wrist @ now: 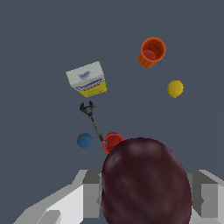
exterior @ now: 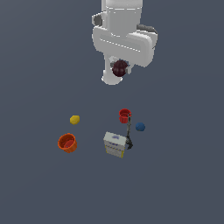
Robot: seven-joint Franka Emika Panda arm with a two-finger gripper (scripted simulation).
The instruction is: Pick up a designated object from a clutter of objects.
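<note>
The maroon ball [wrist: 146, 181] is gripped in the claw [exterior: 120, 70], lifted well above the plain grey floor [exterior: 39, 183]; below it are seen the red cup [exterior: 124, 115], blue ball [exterior: 140, 127], thin dark tool [exterior: 129, 133], white box [exterior: 115, 145], yellow ball [exterior: 75, 119] and orange cup [exterior: 67, 142]; nothing is seen inside either cup.

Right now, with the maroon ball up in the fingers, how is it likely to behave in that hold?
The maroon ball looks round and smooth, so it could slip or rotate between the fingers if the squeeze is light. It fills most of the gap, so the hold is probably wide. Released, it would likely roll across the flat floor toward the red cup or blue ball.
</note>
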